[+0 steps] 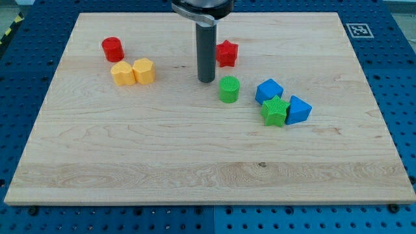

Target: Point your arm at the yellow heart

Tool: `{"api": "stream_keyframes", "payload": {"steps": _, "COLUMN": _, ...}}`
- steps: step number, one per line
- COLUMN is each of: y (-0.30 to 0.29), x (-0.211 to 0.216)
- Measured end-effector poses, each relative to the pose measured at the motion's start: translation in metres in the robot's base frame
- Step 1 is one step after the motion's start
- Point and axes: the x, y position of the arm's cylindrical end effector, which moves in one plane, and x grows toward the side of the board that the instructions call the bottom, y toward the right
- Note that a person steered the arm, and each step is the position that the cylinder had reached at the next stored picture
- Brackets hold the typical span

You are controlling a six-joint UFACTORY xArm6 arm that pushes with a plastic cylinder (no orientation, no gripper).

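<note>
Camera view, one frame, wooden board (195, 162) on a blue pegboard table (403, 78). Eight blocks total: two red, two yellow, two green, two blue. Red cylinder (112, 49) at the view's upper left; red star (226, 53) near top centre. Yellow heart (121, 73) and a second yellow block (143, 70), roughly hexagonal, sit touching side by side just below the red cylinder. Green cylinder (229, 89) stands alone right of centre. Green star (274, 111) is wedged between two blue blocks, one blue block (269, 90) above-left of it and the other blue block (298, 110) to its right, all three touching or nearly so; blue shapes hard to call, angular.

One dark rod, no jaws on it so nothing spread or pinched. Its upper mount is cut off by the view's top edge. My tip (207, 80) rests on the board, touching no block, just left of the red star and up-left of the green cylinder. The rod covers the star's left edge slightly.

Yellow heart: orange-yellow, lobed top outline, ribbed sides, heart notch faint at this size. It is at the view's upper left, well apart from my tip, with the hexagonal yellow block between them. One marker tag (357, 29) at the board's top right corner.
</note>
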Motion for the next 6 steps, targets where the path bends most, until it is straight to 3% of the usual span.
{"api": "stream_keyframes", "payload": {"steps": 2, "y": 0.077, "x": 0.044}}
{"api": "stream_keyframes", "payload": {"steps": 3, "y": 0.059, "x": 0.049}}
{"api": "stream_keyframes", "payload": {"steps": 6, "y": -0.219, "x": 0.025}}
